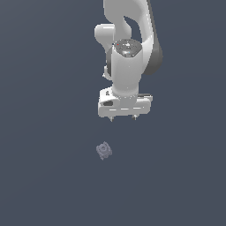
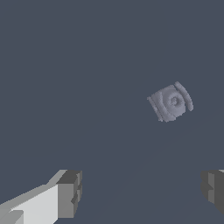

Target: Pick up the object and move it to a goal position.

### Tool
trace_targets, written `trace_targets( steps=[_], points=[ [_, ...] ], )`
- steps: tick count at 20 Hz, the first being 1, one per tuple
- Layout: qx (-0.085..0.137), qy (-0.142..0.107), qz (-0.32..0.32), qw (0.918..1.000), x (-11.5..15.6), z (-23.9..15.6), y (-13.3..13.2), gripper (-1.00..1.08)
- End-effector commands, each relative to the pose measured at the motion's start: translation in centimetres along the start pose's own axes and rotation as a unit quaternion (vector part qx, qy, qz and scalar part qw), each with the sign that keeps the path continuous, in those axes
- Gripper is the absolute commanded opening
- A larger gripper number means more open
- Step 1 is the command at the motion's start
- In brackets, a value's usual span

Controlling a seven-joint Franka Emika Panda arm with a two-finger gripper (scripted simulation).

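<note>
The object (image 1: pixel 103 150) is a small lumpy grey-lavender chunk with a round ring mark on its upper face. It lies on the dark grey floor, below my gripper and slightly toward the exterior view's left. It also shows in the wrist view (image 2: pixel 170 102), apart from both fingers. My gripper (image 1: pixel 123 118) hangs on the white arm, pointing down, well above the floor. Its jaws stand wide apart and hold nothing. In the wrist view the gripper (image 2: pixel 142 190) shows one fingertip (image 2: pixel 70 192) and the edge of the other fingertip (image 2: pixel 213 188).
A plain dark grey floor (image 1: pixel 44 176) fills both views. The white arm (image 1: pixel 128 44) rises out of the top of the exterior view.
</note>
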State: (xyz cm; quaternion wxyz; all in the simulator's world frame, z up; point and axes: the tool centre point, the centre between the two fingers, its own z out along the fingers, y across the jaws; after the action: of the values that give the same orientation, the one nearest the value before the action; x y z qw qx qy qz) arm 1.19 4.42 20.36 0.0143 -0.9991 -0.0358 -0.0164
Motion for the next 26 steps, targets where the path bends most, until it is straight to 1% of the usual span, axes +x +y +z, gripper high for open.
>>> trace_targets(
  steps=[1,9,17,21,26],
  points=[
    [0.001,-0.001,-0.006,1.0000,-0.1,-0.1,-0.7,1.00],
    [-0.001,-0.002,-0.017,0.9999,0.4,0.4,0.0,1.00],
    [-0.004,-0.005,-0.064,0.9979,2.1,2.4,1.8,1.00],
    [-0.006,-0.008,-0.100,0.9949,3.3,4.0,3.4,1.00],
    [-0.008,-0.012,-0.153,0.9881,4.8,6.6,5.7,1.00]
  ],
)
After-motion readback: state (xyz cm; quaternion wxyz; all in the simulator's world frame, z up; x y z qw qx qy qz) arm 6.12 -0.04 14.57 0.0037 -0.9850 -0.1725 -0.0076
